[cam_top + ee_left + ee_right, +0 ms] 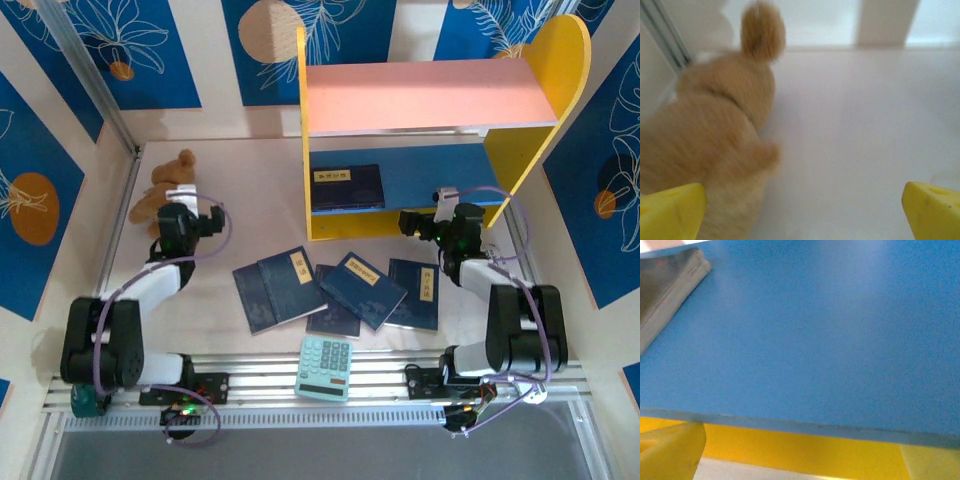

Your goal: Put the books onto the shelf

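L fingers [670,212] & R fingers [670,452] gape fully, empty; R faces shelf [430,95] lower board, we think ready for books [362,288] lying in front of shelf.

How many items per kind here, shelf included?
shelf: 1
books: 6 (5 loose, 1 on the lower board; the leftmost two might be one open book)
calculator: 1
plush toy: 1
Total: 9

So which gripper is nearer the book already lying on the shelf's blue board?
Right. The right gripper is at the blue board's front edge, just right of that book. The left gripper is far off to the left, beside the plush toy.
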